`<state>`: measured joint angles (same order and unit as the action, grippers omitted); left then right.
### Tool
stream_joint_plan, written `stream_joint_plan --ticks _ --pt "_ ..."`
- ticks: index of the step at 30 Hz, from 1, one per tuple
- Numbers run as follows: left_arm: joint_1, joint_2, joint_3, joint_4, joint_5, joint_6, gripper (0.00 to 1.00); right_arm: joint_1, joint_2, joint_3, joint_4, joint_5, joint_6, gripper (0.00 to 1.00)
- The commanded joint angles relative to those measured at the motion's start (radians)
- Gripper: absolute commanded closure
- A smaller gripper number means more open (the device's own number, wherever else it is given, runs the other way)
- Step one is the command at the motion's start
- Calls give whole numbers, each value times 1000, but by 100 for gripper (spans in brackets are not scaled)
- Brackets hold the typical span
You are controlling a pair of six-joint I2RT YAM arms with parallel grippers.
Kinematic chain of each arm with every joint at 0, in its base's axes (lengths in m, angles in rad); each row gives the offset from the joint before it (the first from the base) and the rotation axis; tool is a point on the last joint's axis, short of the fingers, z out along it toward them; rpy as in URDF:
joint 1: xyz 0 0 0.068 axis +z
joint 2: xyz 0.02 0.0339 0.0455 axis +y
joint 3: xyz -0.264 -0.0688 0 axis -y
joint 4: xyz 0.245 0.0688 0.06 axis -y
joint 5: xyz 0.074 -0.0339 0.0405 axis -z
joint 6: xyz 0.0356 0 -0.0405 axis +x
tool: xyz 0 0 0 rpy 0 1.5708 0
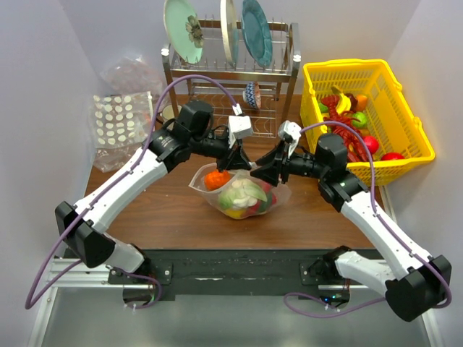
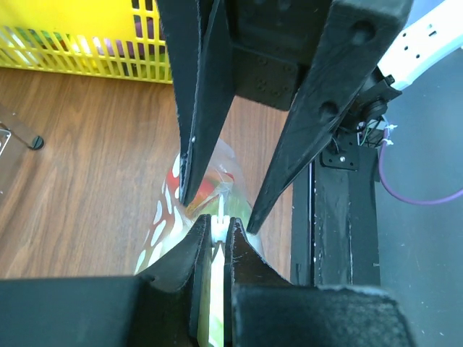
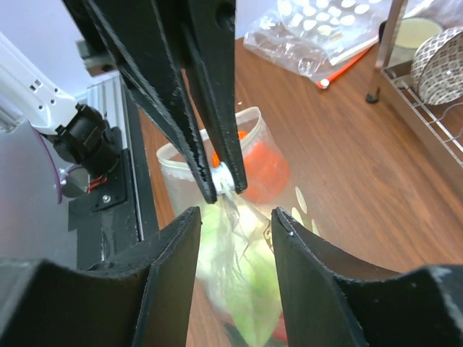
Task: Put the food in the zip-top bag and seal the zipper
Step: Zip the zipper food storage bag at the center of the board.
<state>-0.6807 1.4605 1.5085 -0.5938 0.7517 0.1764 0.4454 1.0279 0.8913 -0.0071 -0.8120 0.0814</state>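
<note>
Now | we hold left jaws clamped on thin clear zipper strip (image 3: pixel 226 178), steadying it | right jaws apart astride small transparent zip-top bag (image 1: pixel 249 201) of colourful plastic toy food (image 1: pixel 215 179) on brown wooden bench (image 1: pixel 159 210), seemingly ready to press.

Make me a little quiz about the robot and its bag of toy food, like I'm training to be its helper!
1. True or false: the bag already has food in it.
2. The left tool and right tool meet at the bag's zipper. Which one is shut on it? A) left B) right C) both
3. Fill the gap: the basket is coloured ____.
Key: 1 true; 2 A; 3 yellow.
</note>
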Motion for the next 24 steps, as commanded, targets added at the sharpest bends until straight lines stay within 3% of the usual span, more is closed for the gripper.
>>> stream_joint_plan --ticks 1,3,5,7,11,18,24 --pt "3 -46 48 48 54 -2 100 16 1 8 27 -18 -22 54" --pt "3 -46 48 49 54 -3 100 19 6 9 36 -16 -17 60" --pt "3 -46 48 51 55 -9 100 24 11 18 38 -3 -3 87" --pt "1 -48 48 51 46 -11 100 24 20 31 32 10 11 100" --pt "3 -51 29 49 9 -11 100 24 -18 -11 125 68 72 100" --pt "3 -68 -10 55 -46 -18 100 26 -164 -153 269 399 199 100" --pt "3 -78 -31 55 -71 -20 100 23 -238 -198 297 548 235 100"
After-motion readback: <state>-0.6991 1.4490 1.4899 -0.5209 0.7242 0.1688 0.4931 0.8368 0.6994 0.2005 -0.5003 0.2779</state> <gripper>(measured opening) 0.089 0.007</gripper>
